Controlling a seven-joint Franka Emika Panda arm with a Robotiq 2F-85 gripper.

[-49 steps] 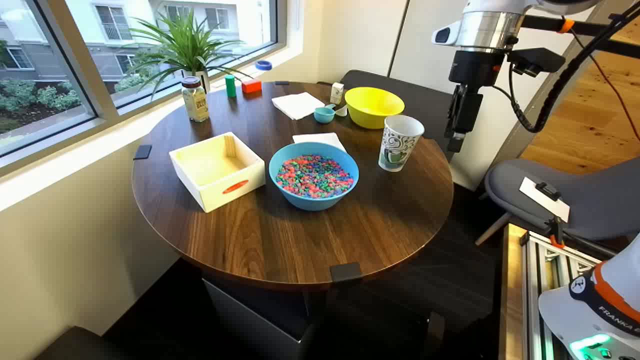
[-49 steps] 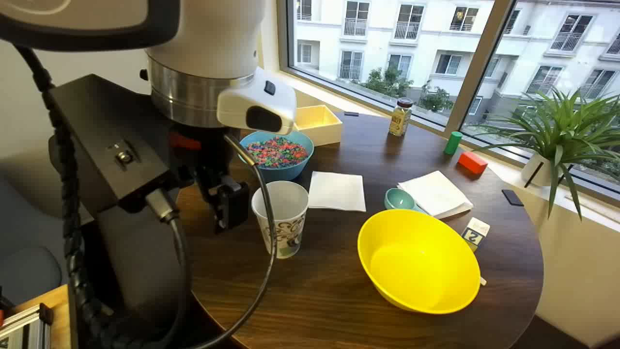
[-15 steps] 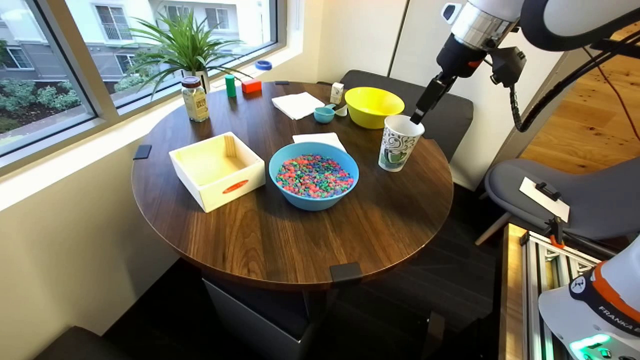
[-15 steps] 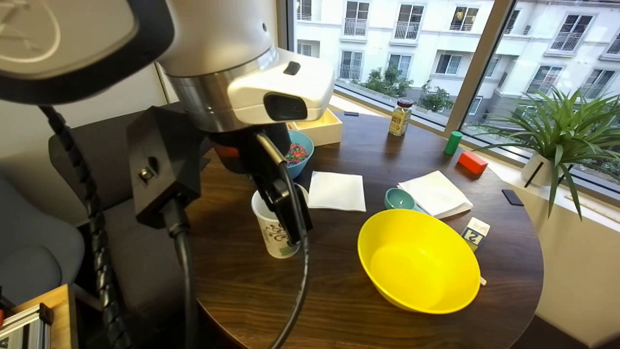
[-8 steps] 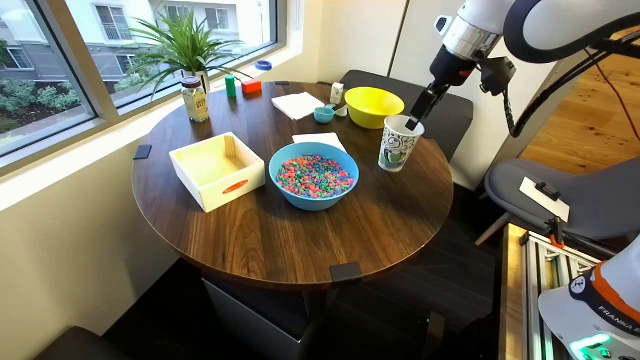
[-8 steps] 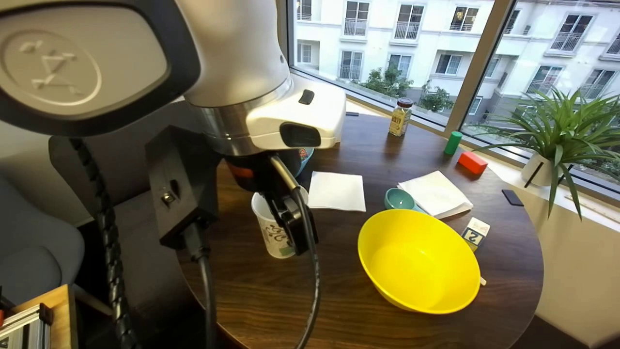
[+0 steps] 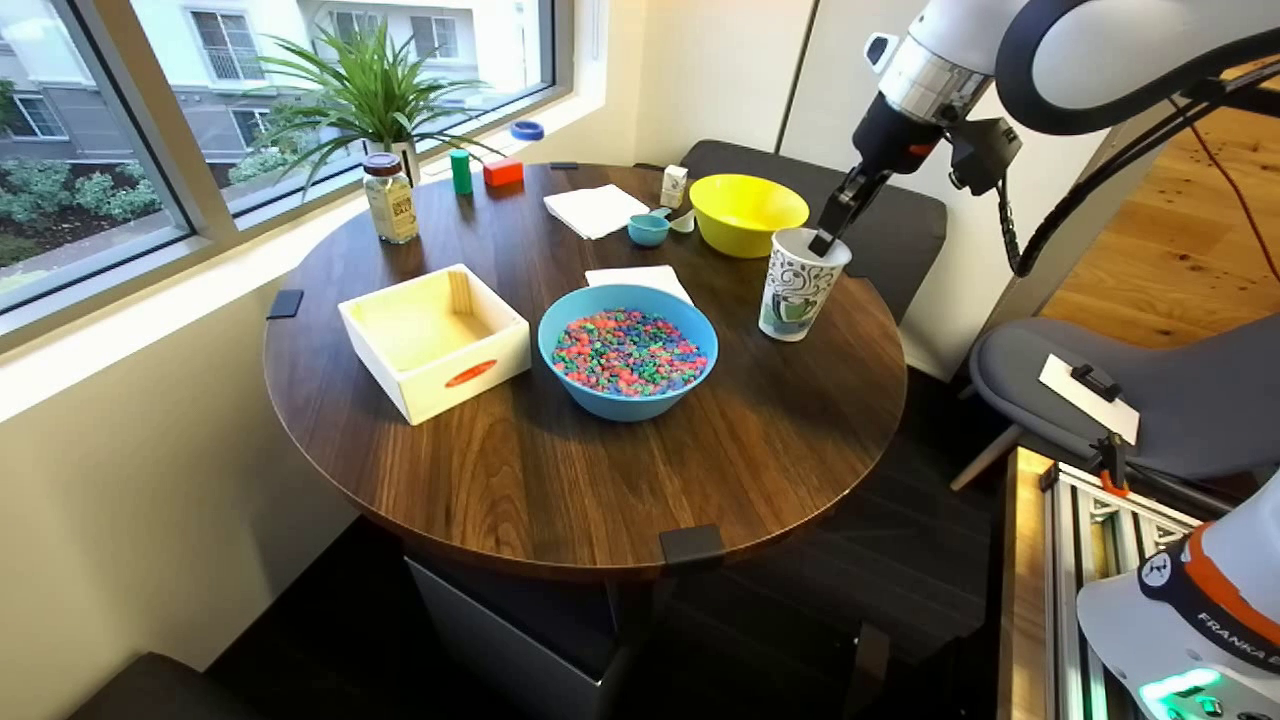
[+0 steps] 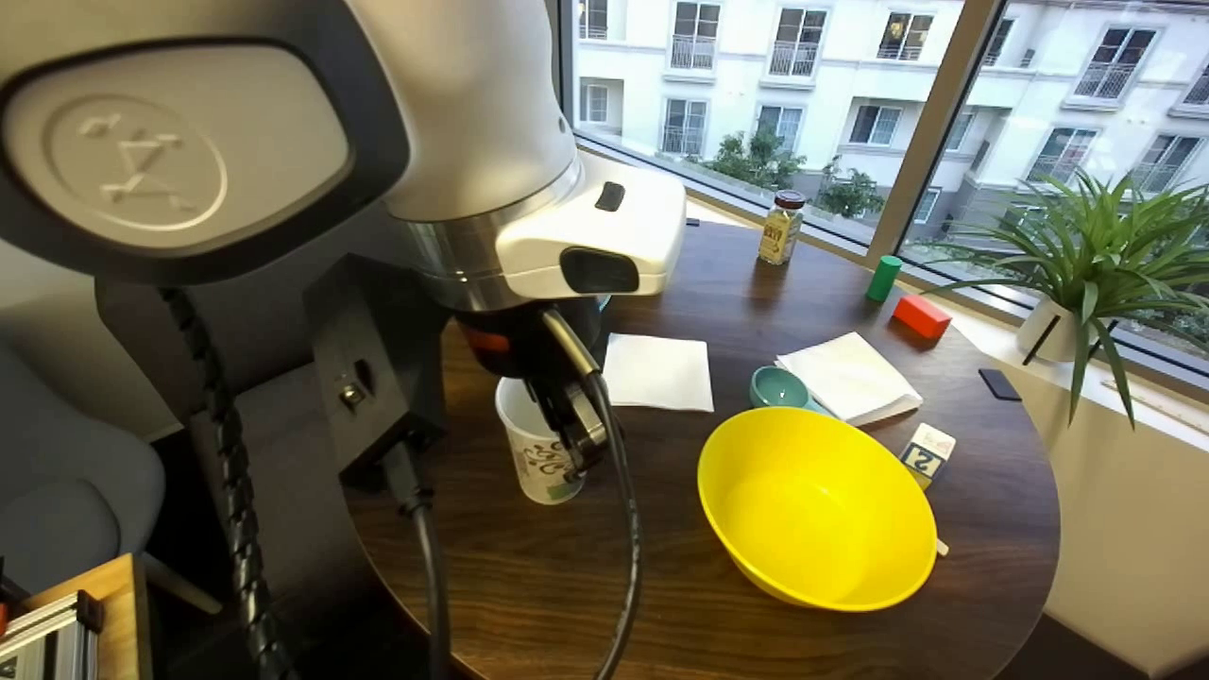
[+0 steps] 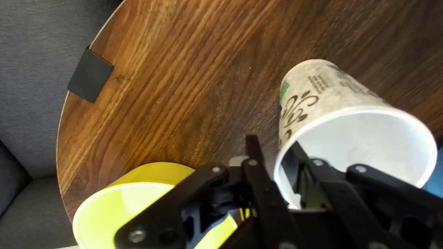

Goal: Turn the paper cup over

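The paper cup point(image 7: 795, 295), white with a swirl print and some green, stands upright on the table with its mouth up. My gripper point(image 9: 274, 142) comes down at a slant onto its rim, which both exterior views also show. In the wrist view one finger reaches inside the cup, close against the wall, while the other finger stays outside. The jaws are drawn fairly near each other with the cup wall between them. A narrow strip of table still shows between the outer finger and the wall, so the wall is not clamped. The arm covers part of the rim in an exterior view point(image 8: 538, 463).
Beside the cup stands a yellow bowl point(image 7: 745, 240). A blue bowl point(image 7: 622, 408) of colourful bits and a wooden box point(image 7: 470, 385) lie across the table. White napkins point(image 8: 658, 373), a small teal cup point(image 8: 778, 387) and a block point(image 8: 928, 451) are nearby.
From above and beside the cup, my gripper has tilted and come down over the rim. Its jaws have narrowed within the last second. The cup has shifted very slightly, staying upright.
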